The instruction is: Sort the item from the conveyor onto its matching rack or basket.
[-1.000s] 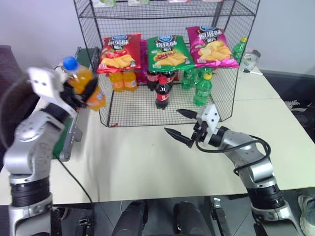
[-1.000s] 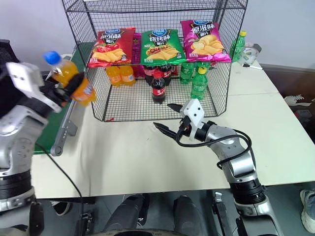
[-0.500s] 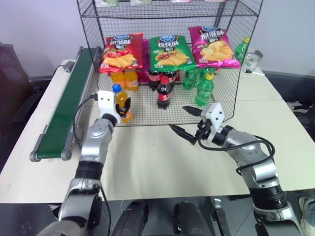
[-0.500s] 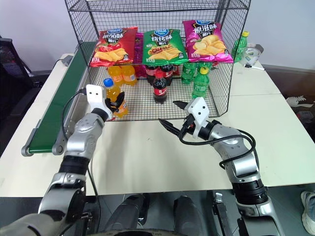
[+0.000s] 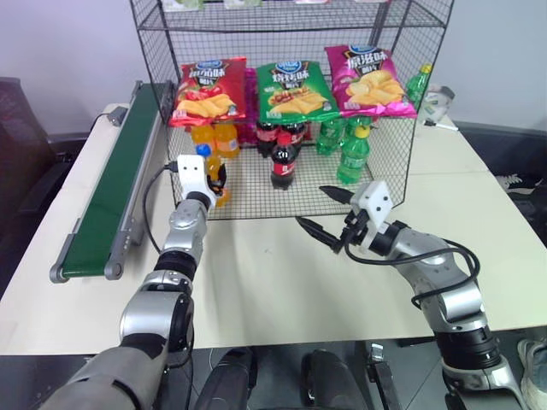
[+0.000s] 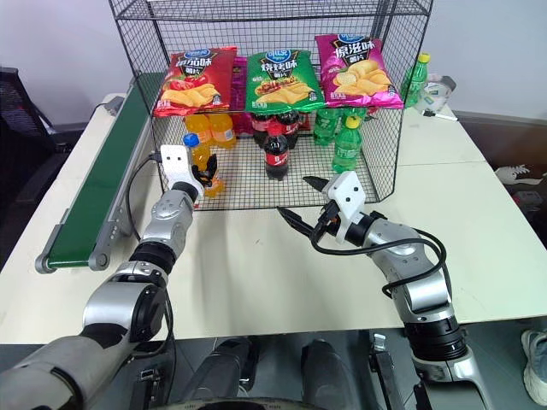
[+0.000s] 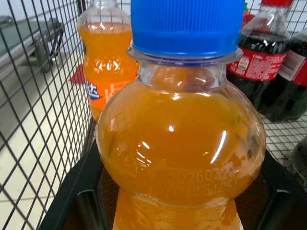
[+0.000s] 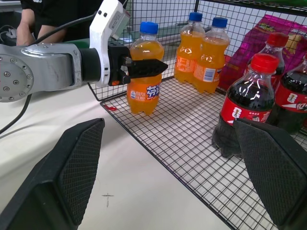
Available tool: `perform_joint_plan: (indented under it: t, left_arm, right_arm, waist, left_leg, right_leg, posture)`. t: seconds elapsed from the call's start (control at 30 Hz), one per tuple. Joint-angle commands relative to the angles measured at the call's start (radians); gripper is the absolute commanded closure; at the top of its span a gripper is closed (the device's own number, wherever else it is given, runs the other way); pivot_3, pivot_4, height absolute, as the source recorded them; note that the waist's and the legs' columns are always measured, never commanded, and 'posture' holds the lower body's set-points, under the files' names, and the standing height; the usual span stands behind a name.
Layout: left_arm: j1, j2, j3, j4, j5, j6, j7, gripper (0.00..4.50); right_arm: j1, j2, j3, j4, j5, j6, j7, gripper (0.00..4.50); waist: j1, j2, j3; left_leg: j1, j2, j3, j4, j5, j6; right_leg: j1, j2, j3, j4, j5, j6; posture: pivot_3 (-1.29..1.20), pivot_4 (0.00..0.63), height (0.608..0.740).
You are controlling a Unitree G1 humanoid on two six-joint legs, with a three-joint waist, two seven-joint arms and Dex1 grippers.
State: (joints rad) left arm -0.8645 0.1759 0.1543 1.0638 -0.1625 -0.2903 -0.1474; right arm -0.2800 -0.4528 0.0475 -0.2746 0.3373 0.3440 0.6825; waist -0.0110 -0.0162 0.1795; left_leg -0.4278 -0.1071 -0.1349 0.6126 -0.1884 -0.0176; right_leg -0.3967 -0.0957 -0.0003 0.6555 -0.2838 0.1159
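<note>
The item, a small orange soda bottle [image 5: 208,174] with a blue cap, stands upright at the front left corner of the black wire rack [image 5: 249,195]. Its base looks to rest on the mesh floor. My left gripper [image 8: 144,67] is shut on the bottle [image 8: 145,72] at mid-height, reaching in level from the rack's open front. The bottle's shoulder and cap [image 7: 184,24] show close up in the left wrist view. My right gripper [image 5: 312,207] hovers open and empty over the table in front of the rack's middle. The green conveyor [image 5: 115,196] runs along the left.
Inside the rack stand two orange bottles [image 5: 215,138], cola bottles [image 5: 284,162] and green bottles [image 5: 353,154], with chip bags [image 5: 292,89] hung across the front. A green bottle [image 5: 417,83] stands outside at the right. A person [image 8: 29,19] sits beyond the conveyor.
My left arm has swung forward and down, carrying the orange bottle from above the conveyor side to the rack's front left corner. The right arm has stayed put.
</note>
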Motion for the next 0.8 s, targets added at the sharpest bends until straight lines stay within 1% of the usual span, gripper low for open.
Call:
perform_joint_plan:
  t: [0.03, 0.07, 0.23, 0.33, 0.43, 0.63, 0.8]
  left_arm:
    - [-0.038, 0.001, 0.026, -0.007, -0.016, -0.038, -0.034, 0.58]
    - [-0.033, 0.001, 0.03, -0.011, -0.016, -0.04, -0.038, 0.08]
    - [0.002, 0.01, 0.032, -0.052, -0.003, -0.051, -0.048, 0.08]
    - [0.042, 0.015, 0.038, -0.14, -0.029, -0.028, -0.093, 0.08]
    - [0.089, 0.016, 0.055, -0.264, -0.07, 0.001, -0.121, 0.08]
    - [0.188, 0.046, 0.034, -0.52, -0.054, 0.087, -0.105, 0.08]
    - [0.285, 0.102, 0.029, -0.797, -0.119, 0.287, -0.176, 0.08]
  right_arm:
    - [-0.01, -0.007, -0.022, -0.044, 0.009, -0.004, -0.004, 0.0]
    - [-0.012, -0.007, -0.022, -0.042, 0.01, -0.004, -0.003, 0.0]
    - [-0.016, -0.009, -0.021, -0.039, 0.01, -0.004, 0.001, 0.0]
    - [-0.017, -0.011, -0.021, -0.039, 0.012, -0.003, 0.003, 0.0]
    - [-0.016, -0.013, -0.023, -0.041, 0.014, -0.001, 0.005, 0.0]
    - [-0.017, -0.021, -0.028, -0.042, 0.017, 0.004, 0.013, 0.0]
    - [-0.021, -0.038, -0.044, -0.039, 0.02, 0.009, 0.022, 0.0]
  waist:
    - [0.0, 0.0, 0.0]
    - [0.0, 0.0, 0.0]
    - [0.0, 0.0, 0.0]
    - [-0.001, 0.0, 0.0]
    - [-0.001, 0.0, 0.0]
    - [-0.001, 0.0, 0.0]
    - [-0.001, 0.0, 0.0]
  left_leg:
    - [0.0, 0.0, 0.0, 0.0, 0.0, 0.0]
    - [0.0, 0.0, 0.0, 0.0, 0.0, 0.0]
    - [0.0, 0.0, 0.0, 0.0, 0.0, 0.0]
    - [0.0, 0.0, 0.0, 0.0, 0.0, 0.0]
    - [0.0, 0.0, 0.0, 0.0, 0.0, 0.0]
    - [0.0, 0.0, 0.0, 0.0, 0.0, 0.0]
    - [0.0, 0.0, 0.0, 0.0, 0.0, 0.0]
  right_leg:
    - [0.0, 0.0, 0.0, 0.0, 0.0, 0.0]
    - [0.0, 0.0, 0.0, 0.0, 0.0, 0.0]
    - [0.0, 0.0, 0.0, 0.001, 0.0, 0.0]
    - [0.0, 0.0, 0.0, 0.001, 0.0, 0.0]
    - [0.0, 0.0, 0.0, 0.001, 0.0, 0.0]
    - [0.0, 0.0, 0.001, 0.001, 0.0, 0.0]
    - [0.0, 0.0, 0.001, 0.001, 0.0, 0.0]
  posture:
    - [0.0, 0.15, 0.74]
    - [0.0, 0.15, 0.74]
    - [0.0, 0.15, 0.74]
    - [0.0, 0.15, 0.74]
    - [0.0, 0.15, 0.74]
    - [0.0, 0.15, 0.74]
    - [0.0, 0.15, 0.74]
